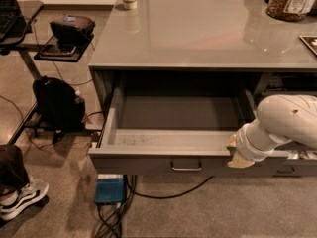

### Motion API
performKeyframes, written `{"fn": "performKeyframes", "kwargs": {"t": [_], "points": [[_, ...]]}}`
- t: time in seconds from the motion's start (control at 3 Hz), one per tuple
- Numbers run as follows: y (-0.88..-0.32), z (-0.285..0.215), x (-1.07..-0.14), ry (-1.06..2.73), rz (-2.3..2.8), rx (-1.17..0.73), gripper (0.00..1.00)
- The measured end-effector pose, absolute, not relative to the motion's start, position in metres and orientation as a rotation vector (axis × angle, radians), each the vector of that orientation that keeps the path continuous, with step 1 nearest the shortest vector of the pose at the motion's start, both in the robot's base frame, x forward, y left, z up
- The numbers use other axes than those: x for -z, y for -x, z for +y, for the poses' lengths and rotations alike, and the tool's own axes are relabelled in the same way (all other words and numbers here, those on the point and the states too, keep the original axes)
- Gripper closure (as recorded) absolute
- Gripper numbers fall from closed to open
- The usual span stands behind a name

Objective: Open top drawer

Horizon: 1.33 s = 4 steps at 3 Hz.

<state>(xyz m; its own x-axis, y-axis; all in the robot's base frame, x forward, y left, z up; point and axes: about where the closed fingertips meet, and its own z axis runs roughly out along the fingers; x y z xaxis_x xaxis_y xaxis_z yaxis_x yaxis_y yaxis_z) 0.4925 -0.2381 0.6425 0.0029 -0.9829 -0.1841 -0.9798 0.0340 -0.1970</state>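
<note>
The top drawer (148, 158) is drawn well out from beneath the tabletop (198, 38), with its floor exposed; opening is judged still under way. The gripper (238, 152) is located at the right end of the drawer front, apart from the handle (186, 166). Whether it is apart or clamped cannot be told. Further pulling is judged outstanding.

Top drawer (143, 161), wide grey metal, standing open and level beneath the tabletop (198, 38), pale scuffed floor, small rectangular pull handle (186, 165) centred on front, gripper (237, 151) at right end of front rim.
</note>
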Motion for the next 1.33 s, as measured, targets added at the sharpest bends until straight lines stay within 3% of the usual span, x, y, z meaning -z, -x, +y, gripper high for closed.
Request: {"fn": "performKeyframes", "kwargs": {"t": [1.33], "points": [[-0.453, -0.231, -0.643, 2.028, 1.953, -0.024, 1.0]]}}
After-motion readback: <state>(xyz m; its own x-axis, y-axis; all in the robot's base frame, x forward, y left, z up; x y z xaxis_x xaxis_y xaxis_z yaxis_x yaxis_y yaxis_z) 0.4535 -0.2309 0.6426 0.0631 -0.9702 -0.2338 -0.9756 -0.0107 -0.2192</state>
